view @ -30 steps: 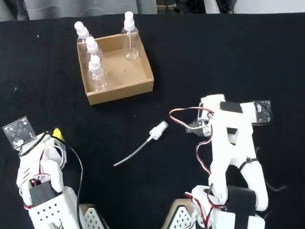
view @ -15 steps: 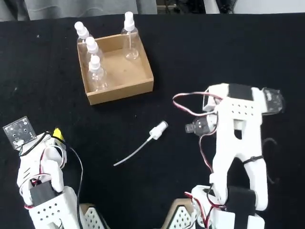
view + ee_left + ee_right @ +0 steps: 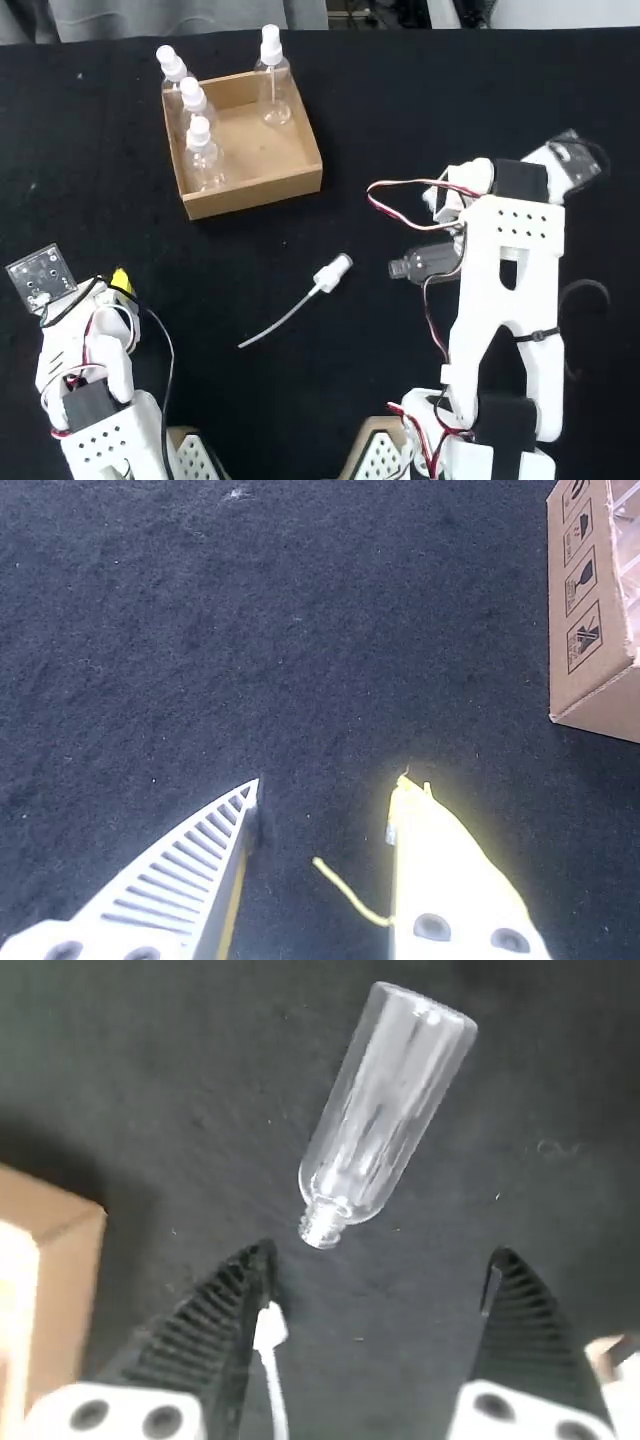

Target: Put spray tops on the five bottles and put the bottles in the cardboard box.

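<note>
Jaws splayed over one uncapped bottle (image 3: 385,1110); four capped bottles (image 3: 200,145) stand apart.

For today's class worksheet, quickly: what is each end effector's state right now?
Left end effector: open, holding nothing.
Right end effector: open, not gripping the capless bottle on the table.

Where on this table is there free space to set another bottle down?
Bare cloth lies between the cardboard box and the left arm, and right of the box. It is mostly clear around the loose spray top and the uncapped bottle by the right arm.
</note>
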You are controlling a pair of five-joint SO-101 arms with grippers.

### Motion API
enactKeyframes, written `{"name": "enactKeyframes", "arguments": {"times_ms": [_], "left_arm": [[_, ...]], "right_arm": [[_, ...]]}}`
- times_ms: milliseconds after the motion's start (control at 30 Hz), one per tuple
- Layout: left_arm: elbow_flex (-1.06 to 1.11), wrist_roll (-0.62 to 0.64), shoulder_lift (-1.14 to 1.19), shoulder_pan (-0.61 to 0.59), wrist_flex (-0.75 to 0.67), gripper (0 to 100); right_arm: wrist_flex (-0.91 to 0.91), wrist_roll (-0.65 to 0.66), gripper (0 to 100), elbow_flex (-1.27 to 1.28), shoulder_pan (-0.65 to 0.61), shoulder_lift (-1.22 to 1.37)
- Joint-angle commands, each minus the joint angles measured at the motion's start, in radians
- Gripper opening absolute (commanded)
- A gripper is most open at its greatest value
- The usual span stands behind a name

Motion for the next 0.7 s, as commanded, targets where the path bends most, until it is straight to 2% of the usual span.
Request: {"name": "enactKeyframes", "arguments": {"times_ms": [0,167,400,667], "left_arm": [[-0.004,-0.002,-0.006,-0.015,0.005,19],[-0.004,-0.002,-0.006,-0.015,0.005,19],[-0.004,-0.002,-0.006,-0.015,0.005,19],[-0.004,-0.002,-0.006,-0.015,0.005,19]], "right_arm": [[-0.002,0.213,29.9,-0.002,-0.017,0.001],[-0.101,0.434,29.7,0.061,-0.017,0.001],[-0.123,0.583,29.7,0.076,-0.015,0.001],[-0.044,1.016,29.8,0.073,-0.017,0.001]]}}
